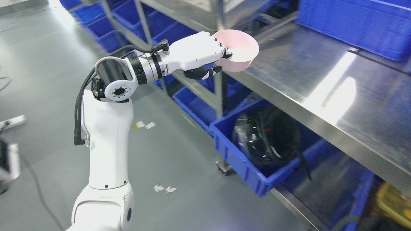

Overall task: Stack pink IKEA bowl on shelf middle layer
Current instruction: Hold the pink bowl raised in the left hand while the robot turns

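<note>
Pink bowl (239, 48) is hanging at the near edge of the steel shelf (321, 80), pinched by its rim in the left hand (205, 54); gripping the rim is leaving its base free for setting down.

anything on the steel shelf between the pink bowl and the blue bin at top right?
Head view: nothing. Between the pink bowl, held by the left hand, and the blue bin, the steel shelf shows only glare.

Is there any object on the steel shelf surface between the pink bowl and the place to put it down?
Nothing visible: the left hand holds the round pink bowl at the bare steel shelf edge.
</note>
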`<state>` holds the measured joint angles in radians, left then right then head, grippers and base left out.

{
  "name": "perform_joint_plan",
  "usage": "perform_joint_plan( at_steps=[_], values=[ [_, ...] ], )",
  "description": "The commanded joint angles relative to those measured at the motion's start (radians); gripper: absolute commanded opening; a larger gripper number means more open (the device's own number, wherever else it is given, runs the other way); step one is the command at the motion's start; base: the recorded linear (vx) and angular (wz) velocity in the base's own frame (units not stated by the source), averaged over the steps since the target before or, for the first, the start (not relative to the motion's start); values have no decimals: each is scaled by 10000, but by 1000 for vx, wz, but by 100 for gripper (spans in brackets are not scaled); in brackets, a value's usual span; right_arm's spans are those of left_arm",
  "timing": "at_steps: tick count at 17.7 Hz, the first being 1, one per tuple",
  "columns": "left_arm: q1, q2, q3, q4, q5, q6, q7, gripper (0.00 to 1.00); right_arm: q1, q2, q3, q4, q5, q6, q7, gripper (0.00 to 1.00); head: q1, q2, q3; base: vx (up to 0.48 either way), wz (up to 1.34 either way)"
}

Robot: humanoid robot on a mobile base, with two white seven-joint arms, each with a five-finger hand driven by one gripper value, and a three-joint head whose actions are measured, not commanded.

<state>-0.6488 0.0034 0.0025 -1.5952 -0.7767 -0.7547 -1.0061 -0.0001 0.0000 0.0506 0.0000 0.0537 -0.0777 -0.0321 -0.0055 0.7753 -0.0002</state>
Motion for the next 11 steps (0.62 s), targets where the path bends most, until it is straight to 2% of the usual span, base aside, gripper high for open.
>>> perform_joint_plan(
  at_steps=[1, 6, 11],
  values=[
    [337, 141, 267, -185, 82, -77, 28, 1, 232, -175, 0, -175, 0, -51, 60, 100, 0, 0, 0, 28, 1648],
    [353, 141, 267, -185, 82, -62, 28, 1, 232, -175, 0, -175, 0, -51, 60, 100, 0, 3, 0, 40, 1599],
    [353, 141, 282, -185, 82, 0, 59, 1, 232, -175, 0, -175, 0, -51, 60, 100, 0, 3, 0, 103, 907]
  ],
)
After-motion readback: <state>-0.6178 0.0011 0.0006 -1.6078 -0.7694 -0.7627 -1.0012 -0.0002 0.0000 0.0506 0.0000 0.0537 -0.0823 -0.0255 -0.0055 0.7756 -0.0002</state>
